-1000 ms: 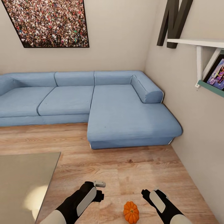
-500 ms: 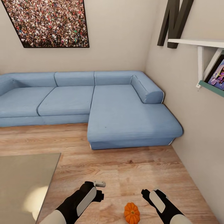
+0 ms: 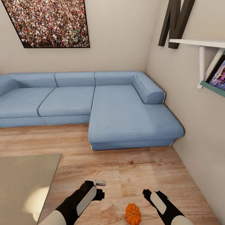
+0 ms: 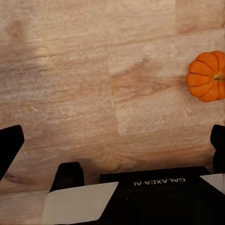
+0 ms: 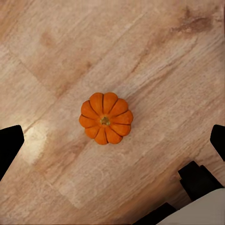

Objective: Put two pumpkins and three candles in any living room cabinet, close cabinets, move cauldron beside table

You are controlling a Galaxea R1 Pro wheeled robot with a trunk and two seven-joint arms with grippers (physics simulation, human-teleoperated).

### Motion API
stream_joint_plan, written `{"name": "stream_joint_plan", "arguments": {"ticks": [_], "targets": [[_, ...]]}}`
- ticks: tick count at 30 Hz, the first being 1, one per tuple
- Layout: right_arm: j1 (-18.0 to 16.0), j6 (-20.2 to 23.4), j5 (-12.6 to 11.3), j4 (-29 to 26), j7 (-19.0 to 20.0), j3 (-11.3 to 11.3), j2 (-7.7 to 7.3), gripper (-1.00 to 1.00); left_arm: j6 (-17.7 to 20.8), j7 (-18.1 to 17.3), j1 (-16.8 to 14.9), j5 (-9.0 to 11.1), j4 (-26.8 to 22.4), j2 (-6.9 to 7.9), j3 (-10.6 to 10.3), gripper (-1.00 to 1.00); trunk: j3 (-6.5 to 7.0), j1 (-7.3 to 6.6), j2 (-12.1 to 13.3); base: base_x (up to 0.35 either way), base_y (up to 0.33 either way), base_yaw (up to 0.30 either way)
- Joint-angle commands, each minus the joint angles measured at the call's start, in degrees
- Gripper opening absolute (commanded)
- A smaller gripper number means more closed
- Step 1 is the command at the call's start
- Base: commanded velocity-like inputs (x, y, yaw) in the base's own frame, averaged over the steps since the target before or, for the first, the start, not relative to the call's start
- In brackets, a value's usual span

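Bright even light, soft render, pale glare on the glass table (image 3: pixel 22 187) at lower left, faint shadow beneath the pumpkin (image 5: pixel 106 117)

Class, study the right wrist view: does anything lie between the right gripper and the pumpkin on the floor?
Nothing visible does. The pumpkin sits alone on bare wooden floor, centred between the open fingertips of the right gripper.

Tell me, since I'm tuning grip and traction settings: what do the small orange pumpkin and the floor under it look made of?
The small ribbed orange pumpkin looks smooth, matte and firm, perhaps plastic or real rind; the render leaves that open. The light brown plank floor looks like wood or laminate, with grain, seams and a soft sheen.
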Motion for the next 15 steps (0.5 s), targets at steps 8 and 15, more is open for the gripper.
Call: {"name": "stream_joint_plan", "arguments": {"ticks": [8,15], "targets": [[0.0,-1.2,-0.2,1.9,1.7,0.4,0.24,1.00,0.2,0.4,0.0,0.8,-3.8,0.42,-0.1,1.00,-0.05,0.00,0.0,0.000,0.000,0.000],[0.0,-1.5,0.1,3.8,6.6,0.3,0.03,1.00,0.3,0.3,0.3,1.1,-7.7,0.70,0.2,1.00,-0.77,0.88,-1.6,0.000,0.000,0.000]]}}
